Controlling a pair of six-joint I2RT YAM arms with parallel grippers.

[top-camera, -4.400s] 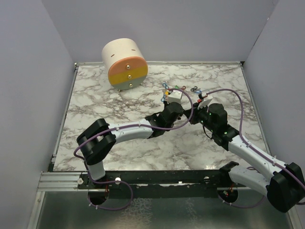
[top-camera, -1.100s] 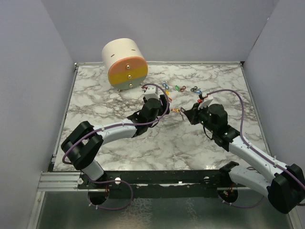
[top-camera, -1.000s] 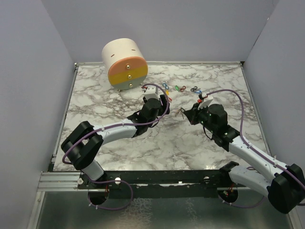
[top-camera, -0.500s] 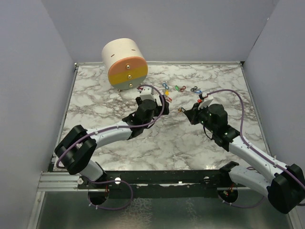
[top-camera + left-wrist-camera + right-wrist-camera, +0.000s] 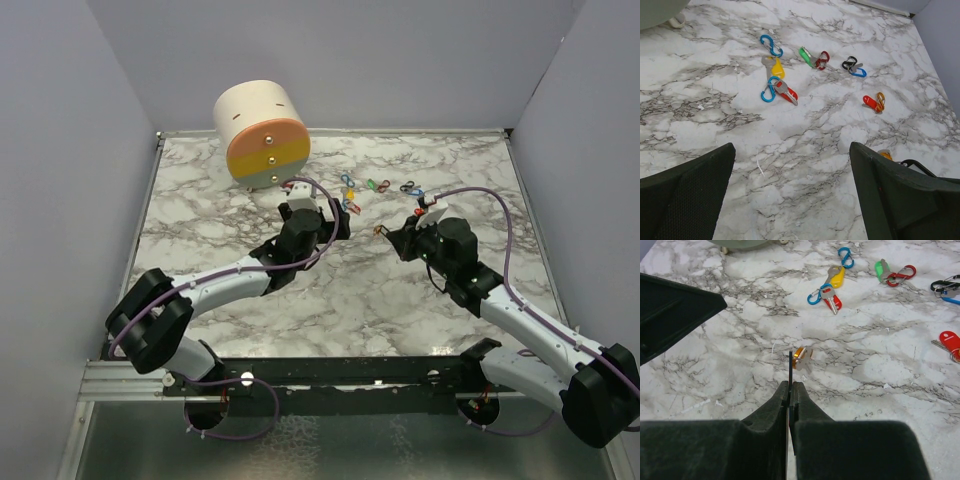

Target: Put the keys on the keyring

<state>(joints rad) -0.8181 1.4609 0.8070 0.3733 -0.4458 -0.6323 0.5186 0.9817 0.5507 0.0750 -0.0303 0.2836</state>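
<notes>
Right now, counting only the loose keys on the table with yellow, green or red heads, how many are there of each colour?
Yellow-headed key: 1
Green-headed key: 1
Red-headed keys: 2
Total: 4

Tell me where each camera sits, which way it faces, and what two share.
Top external: above and behind the robot, looking down at the marble table, left arm, right arm and round drum.
Left wrist: on the left arm, facing down at the keys; open jaws in the bottom corners.
Right wrist: low over the table, past shut jaws pinching the edge-on keyring.
Shared: both wrist views show the yellow key.
</notes>
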